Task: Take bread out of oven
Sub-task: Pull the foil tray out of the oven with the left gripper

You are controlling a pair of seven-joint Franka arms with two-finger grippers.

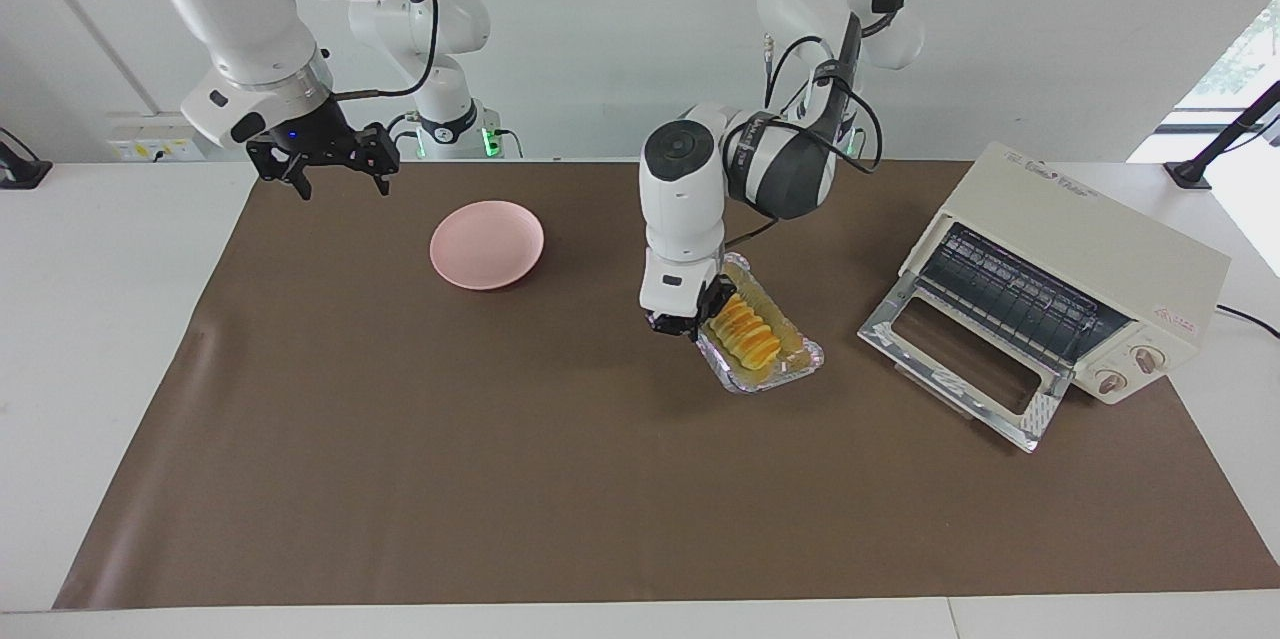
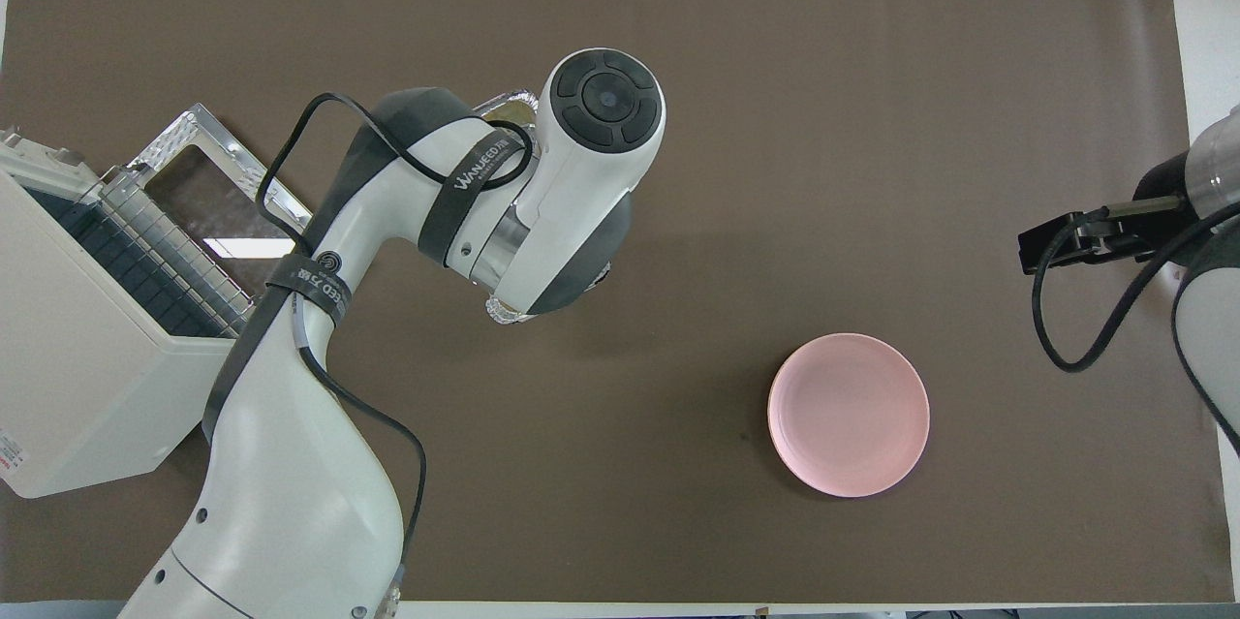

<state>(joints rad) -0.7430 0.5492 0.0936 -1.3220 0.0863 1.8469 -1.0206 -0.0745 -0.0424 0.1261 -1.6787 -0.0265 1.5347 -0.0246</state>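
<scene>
The bread (image 1: 748, 333), a ridged golden-yellow loaf, lies in a crinkled silver foil tray (image 1: 800, 360). My left gripper (image 1: 688, 324) is shut on that tray's rim and holds it tilted over the middle of the brown mat, between the oven and the pink plate. The cream-white oven (image 1: 1085, 229) stands at the left arm's end of the table with its glass door (image 1: 955, 364) dropped open and only the wire rack showing inside. In the overhead view my left arm hides the bread, and only corners of the foil tray (image 2: 515, 100) show. My right gripper (image 1: 343, 181) hangs open, holding nothing.
A pink plate (image 1: 487, 244) (image 2: 849, 414) lies bare on the mat toward the right arm's end, near the robots. The oven (image 2: 87, 328) and its open door (image 2: 165, 139) take up the left arm's end. A brown mat (image 1: 500, 479) covers the table.
</scene>
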